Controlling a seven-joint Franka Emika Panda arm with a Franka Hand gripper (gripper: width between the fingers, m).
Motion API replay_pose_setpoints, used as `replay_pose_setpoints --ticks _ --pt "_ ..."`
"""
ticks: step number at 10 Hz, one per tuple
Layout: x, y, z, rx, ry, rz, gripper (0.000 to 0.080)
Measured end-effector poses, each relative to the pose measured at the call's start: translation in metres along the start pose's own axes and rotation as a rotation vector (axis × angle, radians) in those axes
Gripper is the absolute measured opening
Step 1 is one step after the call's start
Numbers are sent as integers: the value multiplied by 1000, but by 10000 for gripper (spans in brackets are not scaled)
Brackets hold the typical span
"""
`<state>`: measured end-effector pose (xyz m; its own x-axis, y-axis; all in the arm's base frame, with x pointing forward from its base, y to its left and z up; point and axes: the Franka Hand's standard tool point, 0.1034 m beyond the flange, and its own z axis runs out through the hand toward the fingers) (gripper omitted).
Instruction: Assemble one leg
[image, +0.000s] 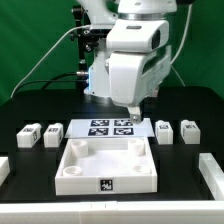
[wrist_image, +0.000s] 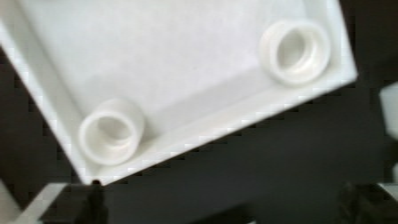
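Note:
Several small white legs with black-and-white tags stand on the black table: two at the exterior view's left and two at its right. My gripper hangs over the far edge of the large white panel, apart from every leg. In the wrist view the panel fills most of the picture, with two round corner sockets. My gripper is open and empty; its dark fingers stand far apart. Parts of legs show at the right edge of the wrist view.
The marker board lies just behind the panel, under the arm. White parts are cut off at the left edge and right edge of the exterior view. Cables hang behind the arm.

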<state>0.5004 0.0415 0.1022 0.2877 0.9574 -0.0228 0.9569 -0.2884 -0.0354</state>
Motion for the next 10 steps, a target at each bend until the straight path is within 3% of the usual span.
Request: replay_pose_setpoints --ticks 3,6,7,10 --pt "-9 -5 5 7 -7 -237 650" --pt "-10 -7 7 11 -8 -215 650" --pt "-16 -16 14 8 -5 -225 650" --pt "-44 -64 46 24 2 -236 650"
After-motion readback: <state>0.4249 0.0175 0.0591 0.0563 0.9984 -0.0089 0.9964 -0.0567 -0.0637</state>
